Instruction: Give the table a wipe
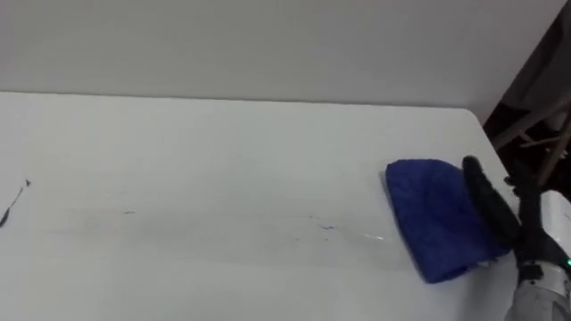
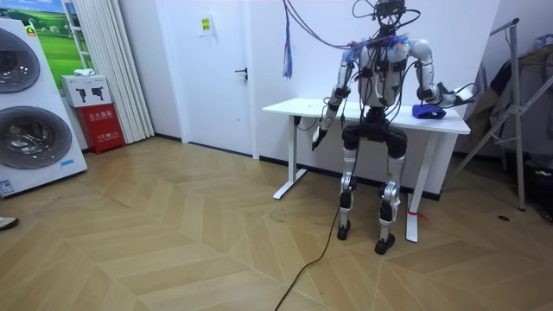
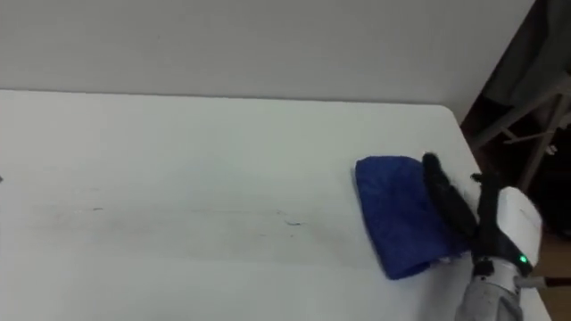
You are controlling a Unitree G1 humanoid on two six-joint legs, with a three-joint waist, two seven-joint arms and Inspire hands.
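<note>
A blue cloth lies on the white table close to its right edge. My right hand comes in from the lower right. Its dark fingers are spread open at the cloth's right side. A small dark mark shows at the table's left, and faint smears lie just left of the cloth. In the room view I stand upright at the table, the cloth at my right. My left hand hangs beside the table's front edge.
The table's right edge runs just past the cloth, with a metal rack beyond it. A wall stands behind the table. Washing machines and a red box stand far off at the room view's left.
</note>
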